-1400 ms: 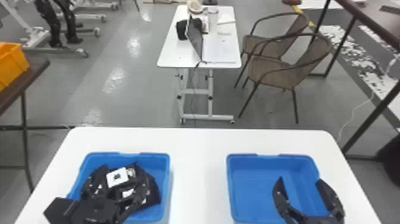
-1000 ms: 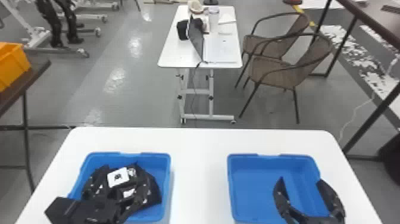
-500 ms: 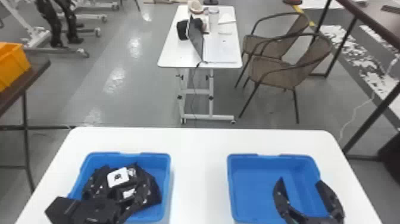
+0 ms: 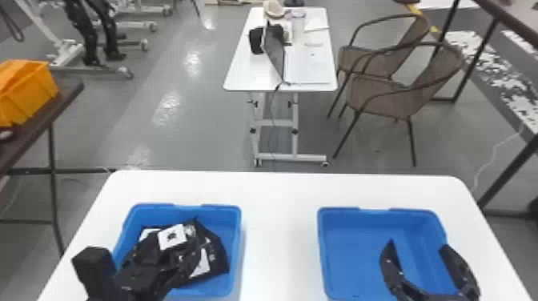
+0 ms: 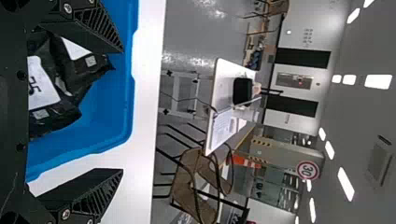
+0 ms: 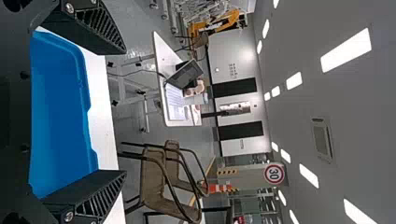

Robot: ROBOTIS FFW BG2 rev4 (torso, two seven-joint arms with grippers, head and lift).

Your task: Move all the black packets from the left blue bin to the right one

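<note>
My left gripper (image 4: 176,249) is over the left blue bin (image 4: 236,256) in the head view, hiding part of the black packets (image 4: 218,254), which lie piled there with white labels. In the left wrist view, the left gripper (image 5: 122,110) has its fingers wide apart with nothing between them, and labelled black packets (image 5: 67,114) lie in the blue bin (image 5: 105,105). Over the right blue bin (image 4: 348,252) my right gripper (image 4: 417,244) stands open. The right wrist view has this right gripper (image 6: 125,112) before the bare-floored blue bin (image 6: 60,112).
Both bins stand on a white table (image 4: 280,208), with a strip of tabletop between them. Beyond it are a smaller white table (image 4: 256,74) with a laptop and two brown chairs (image 4: 384,94). An orange crate (image 4: 28,94) sits on a dark table at the left.
</note>
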